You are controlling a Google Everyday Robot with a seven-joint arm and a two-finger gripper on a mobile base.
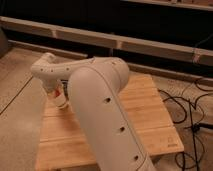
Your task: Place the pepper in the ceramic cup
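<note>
My white arm fills the middle of the camera view, and its wrist hangs over the left part of the wooden table. The gripper points down under the wrist and is mostly hidden by it. A small orange-red patch shows high on the gripper, just under the wrist. Directly below it hangs a cream-white part of the gripper, partly covered by the arm. I cannot make out the pepper or the cup.
Black cables lie on the floor right of the table. A long pale ledge runs along the dark wall behind. The table's left edge is close to the gripper. My arm hides the table's middle.
</note>
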